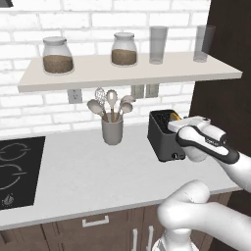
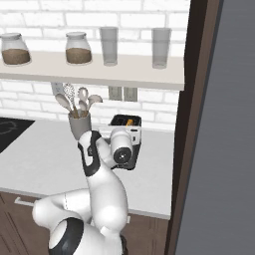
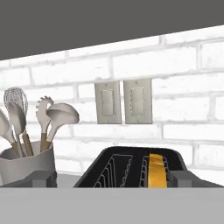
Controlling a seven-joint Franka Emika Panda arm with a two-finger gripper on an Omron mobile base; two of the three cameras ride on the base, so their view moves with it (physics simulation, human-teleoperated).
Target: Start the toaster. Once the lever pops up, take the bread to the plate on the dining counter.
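The black toaster (image 1: 161, 133) stands on the white counter by the brick wall, its small round knob (image 1: 175, 156) low on the front. A yellowish slice of bread (image 3: 156, 169) sits upright in the right-hand slot, also seen as bread (image 1: 175, 116) from the base. My gripper (image 3: 113, 180) hovers just in front of and slightly above the toaster's near edge, aimed at the wall. It is open, one fingertip (image 3: 41, 178) at each side and nothing between them. From the right, the toaster (image 2: 125, 120) is half hidden behind my hand. The plate and dining counter are out of view.
A grey utensil cup (image 1: 112, 130) with spoons and a whisk stands left of the toaster. A black cooktop (image 1: 14, 171) lies at far left. A shelf (image 1: 127, 72) with jars and glasses hangs overhead. Light switches (image 3: 124, 101) sit behind the toaster; a dark tall panel (image 2: 194, 124) closes the right.
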